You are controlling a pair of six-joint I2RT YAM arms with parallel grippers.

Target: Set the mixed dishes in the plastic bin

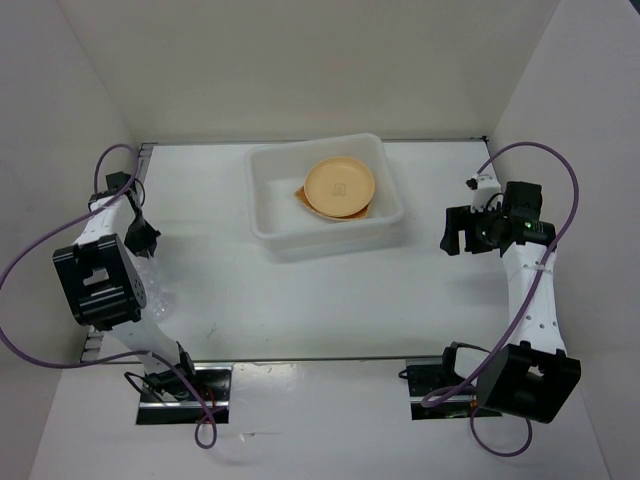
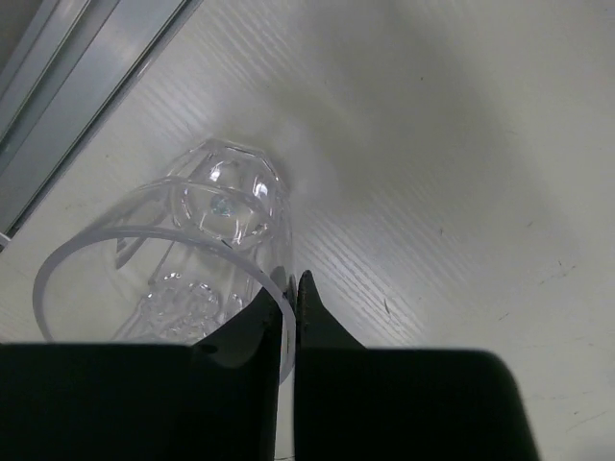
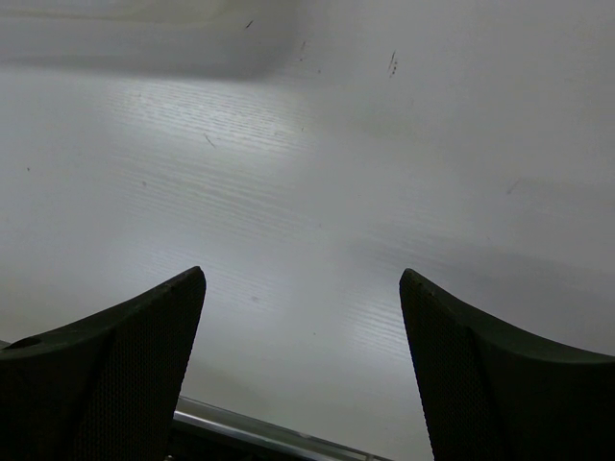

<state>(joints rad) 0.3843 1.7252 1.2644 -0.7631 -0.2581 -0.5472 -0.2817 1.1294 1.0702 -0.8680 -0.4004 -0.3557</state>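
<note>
In the upper centre of the overhead view, on the white counter: the plastic bin, with a round pale orange plate lying inside. Under that plate, only a darker orange edge poking out at its left and along its bottom to the lower right, too little of it exposed to tell shape or texture.

At the left edge of the same view, the left gripper, with a clear cup just below it in the frame, nearly lost against the counter and partly covered by the arm. Far plainer from the left wrist: clear cup tipped over, open mouth toward the lens, faceted base away, lower part cut off behind the black body of the left gripper. Jaws nearly closed, pinching the cup's wall at the rim, one finger inside, one outside. Cannot tell whether resting on the counter or lifted off it.

At mid right of the overhead view, well apart from the bin, the right gripper. From its own wrist camera, right gripper with jaws spread wide over bare counter, both fingers cut off by the lower frame edge.
</note>
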